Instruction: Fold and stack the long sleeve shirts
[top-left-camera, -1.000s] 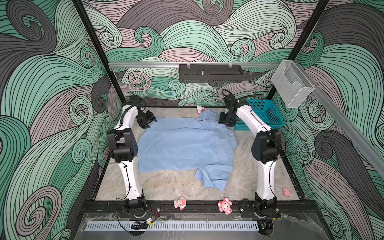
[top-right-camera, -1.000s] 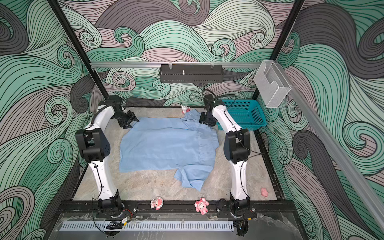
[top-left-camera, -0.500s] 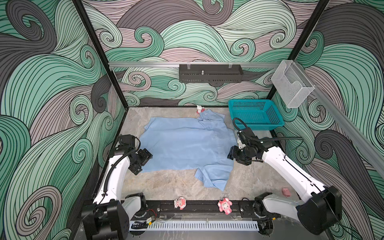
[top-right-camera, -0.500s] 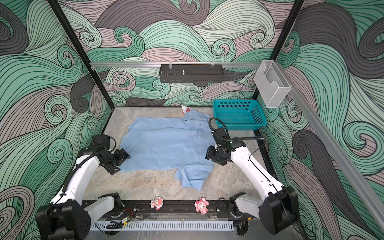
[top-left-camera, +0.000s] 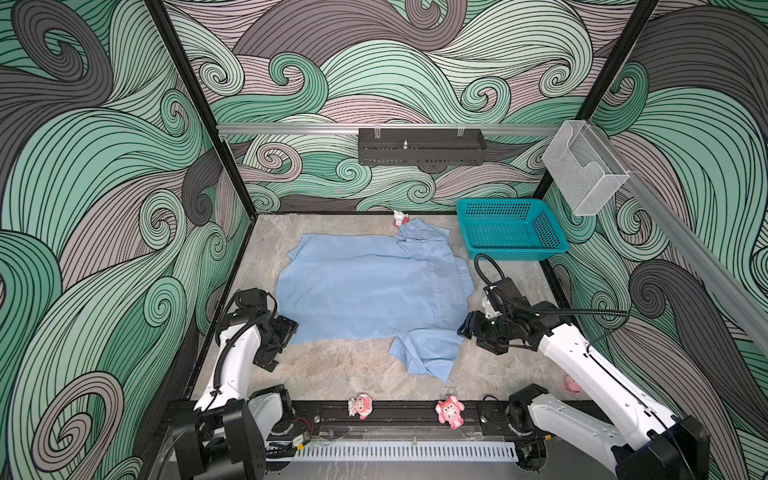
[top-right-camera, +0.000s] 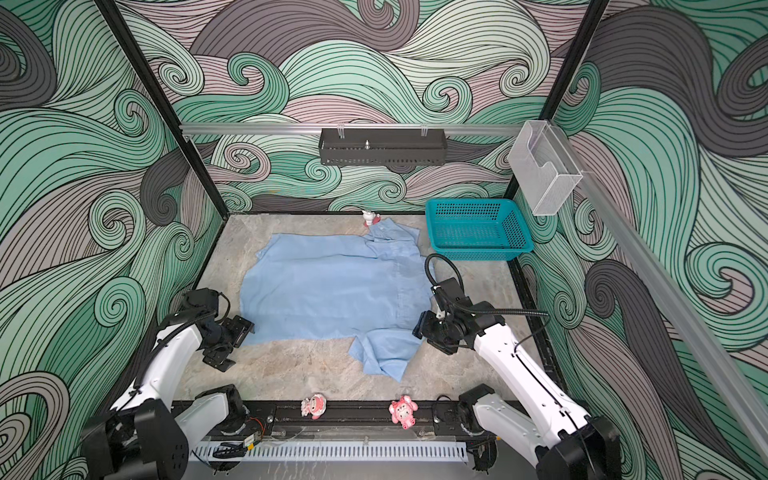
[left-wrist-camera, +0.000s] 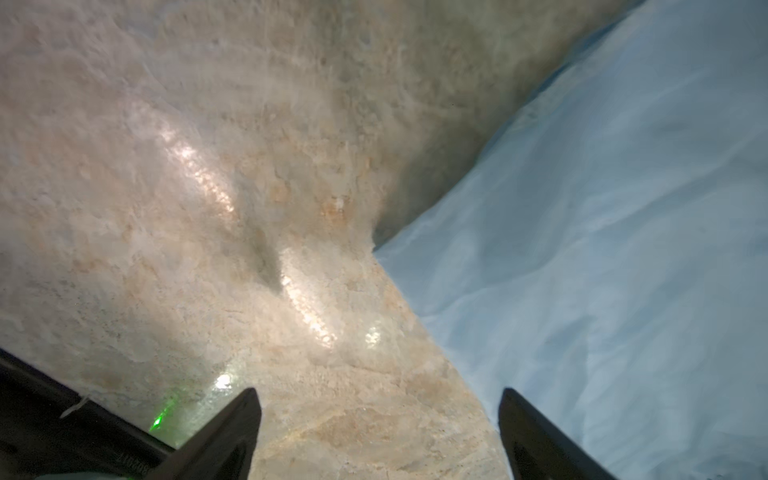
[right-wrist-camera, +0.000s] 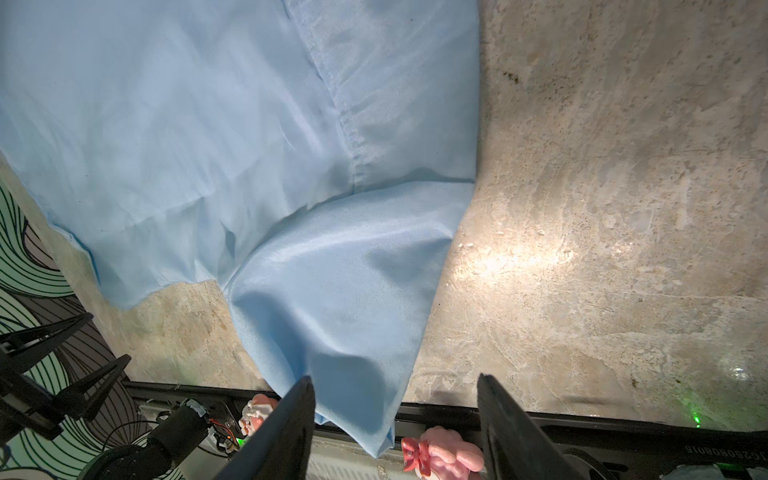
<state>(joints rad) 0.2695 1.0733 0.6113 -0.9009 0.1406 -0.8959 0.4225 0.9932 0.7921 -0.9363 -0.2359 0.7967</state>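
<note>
While shirt (top-left-camera: 365, 291) lies spread between them, left hand (left-wrist-camera: 377, 392) and right hand (right-wrist-camera: 395, 377) hover beside it, gaping.

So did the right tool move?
Yes. The right tool left the teal basket and came nearer the front rail, beside the light blue shirt.

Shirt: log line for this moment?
shirt: spread flat, not held | left gripper: open, at corner | right gripper: open, over sleeve
</note>
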